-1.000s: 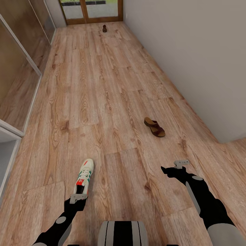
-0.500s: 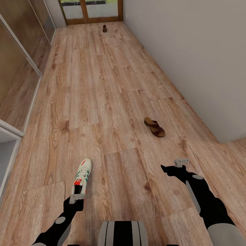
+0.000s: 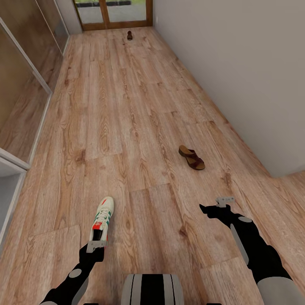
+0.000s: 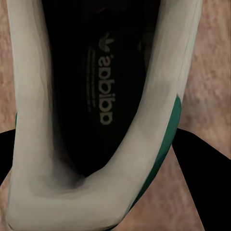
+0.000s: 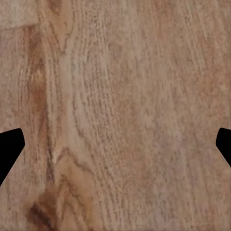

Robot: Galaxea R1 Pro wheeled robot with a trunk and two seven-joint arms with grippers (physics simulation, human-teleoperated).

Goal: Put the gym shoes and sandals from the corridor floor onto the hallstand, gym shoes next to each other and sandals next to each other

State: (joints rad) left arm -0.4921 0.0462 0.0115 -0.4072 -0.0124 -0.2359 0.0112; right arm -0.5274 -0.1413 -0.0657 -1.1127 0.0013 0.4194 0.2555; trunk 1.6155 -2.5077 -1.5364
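Wood-plank corridor floor runs ahead of me to a glazed door; plain wall on my right, panelled cupboard fronts on my left, with a pale corner of the shoe rack at the near left edge. One gym shoe is held in my left pincer close in front, toe pointing away, heel toward me. My left pincer sits right at its heel; the left wrist view looks straight down into the shoe's dark opening, with my fingers showing either side of the heel collar, closed in against its sides. One sandal lies further up the floor to the right, well apart from the shoe. A second sandal lies far off near the door. My right pincer hangs over bare planks, wide open and holding nothing; its finger tips show at the frame edges.
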